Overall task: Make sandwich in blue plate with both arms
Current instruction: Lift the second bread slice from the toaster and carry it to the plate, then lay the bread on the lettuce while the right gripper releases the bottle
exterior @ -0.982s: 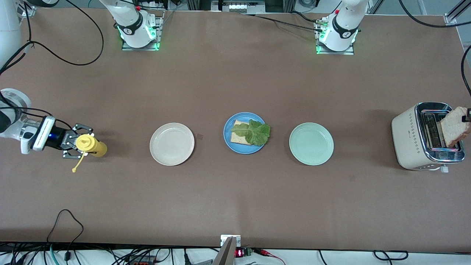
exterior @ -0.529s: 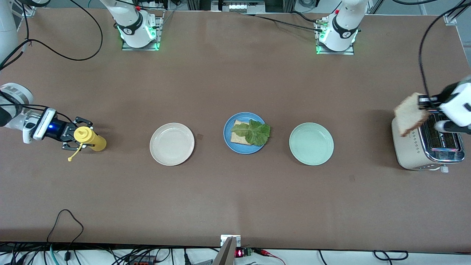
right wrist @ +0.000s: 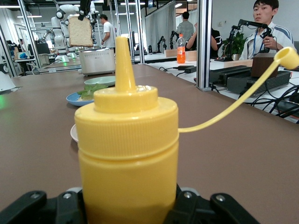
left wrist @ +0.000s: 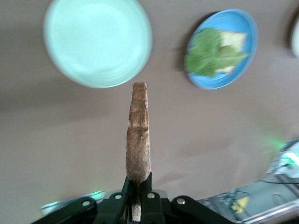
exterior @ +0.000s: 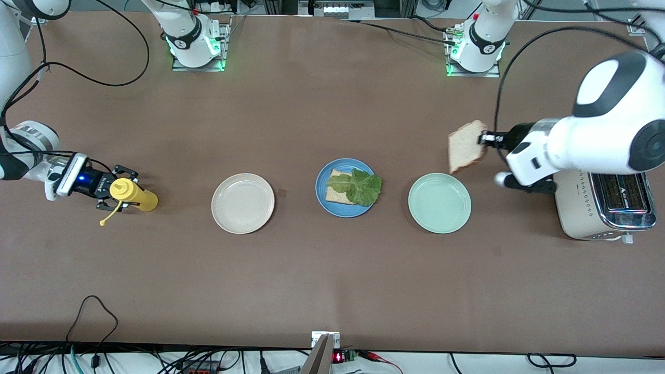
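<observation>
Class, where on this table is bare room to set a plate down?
Bare patches: the wide strip nearer the front camera than the white plate, blue plate and green plate; also between that row and the arm bases. Crowded: around the toaster and mustard bottle.

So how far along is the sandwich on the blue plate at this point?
Done: the blue plate holds one bread slice with a lettuce leaf on top. In hand: the left gripper carries the second bread slice in the air, near the pale green plate; the right gripper is at the yellow squeeze bottle, which stands with its cap open. Left: setting that slice on the lettuce.
</observation>
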Robot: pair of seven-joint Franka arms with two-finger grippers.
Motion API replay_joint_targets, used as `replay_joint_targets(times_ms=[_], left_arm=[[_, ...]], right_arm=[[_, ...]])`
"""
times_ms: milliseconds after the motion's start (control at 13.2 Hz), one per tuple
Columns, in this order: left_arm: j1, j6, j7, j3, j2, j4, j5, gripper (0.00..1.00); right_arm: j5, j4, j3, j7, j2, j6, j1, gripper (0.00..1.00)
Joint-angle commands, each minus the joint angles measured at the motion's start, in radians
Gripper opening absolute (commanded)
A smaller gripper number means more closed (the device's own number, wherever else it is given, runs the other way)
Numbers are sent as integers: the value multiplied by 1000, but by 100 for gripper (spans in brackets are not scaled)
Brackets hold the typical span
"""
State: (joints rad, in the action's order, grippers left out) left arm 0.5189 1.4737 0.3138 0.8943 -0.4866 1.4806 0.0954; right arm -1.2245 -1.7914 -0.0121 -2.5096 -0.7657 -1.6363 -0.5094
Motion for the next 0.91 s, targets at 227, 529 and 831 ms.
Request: replay_joint_targets(times_ms=[227, 529, 831], left_arm=[[-132, 402, 82, 15, -63, 113, 205, 1], [-203, 632, 64, 15, -177, 145, 277, 1], [-206, 813, -132, 17, -271, 230, 279, 0]], right_arm=[[16, 4, 30, 77, -9, 7, -61, 100], [139, 55, 30, 130, 14, 0, -106, 100], [360, 174, 32, 276, 69, -4, -118, 100]])
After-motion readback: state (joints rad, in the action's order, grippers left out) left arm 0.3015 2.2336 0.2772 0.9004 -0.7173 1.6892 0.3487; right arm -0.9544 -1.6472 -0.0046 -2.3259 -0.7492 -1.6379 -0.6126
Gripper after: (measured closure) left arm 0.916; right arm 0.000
